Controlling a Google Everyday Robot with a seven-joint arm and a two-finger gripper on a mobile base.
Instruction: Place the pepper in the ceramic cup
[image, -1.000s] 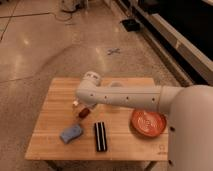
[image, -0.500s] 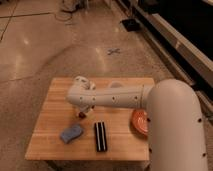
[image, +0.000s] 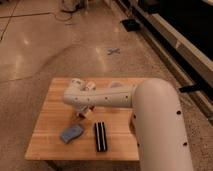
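My arm (image: 107, 97) reaches from the lower right across the wooden table (image: 50, 117) to its left half. The gripper (image: 82, 113) hangs under the arm's end, just above the table top near the middle left. The pepper shows as a small dark red-brown piece between the open fingers. A pale rounded shape behind the arm looks like the ceramic cup (image: 116, 85), mostly hidden, to the right of the gripper. Whitish parts (image: 80, 83) stick up at the arm's far end.
A blue cloth-like item (image: 71, 133) lies at the front left of the table. A black ribbed bar (image: 100, 136) lies beside it, front middle. The arm hides the orange bowl. Shiny floor surrounds the table, with a blue cross mark (image: 113, 51) beyond.
The arm has swung further left and lower over the table. The orange bowl is now hidden behind the arm.
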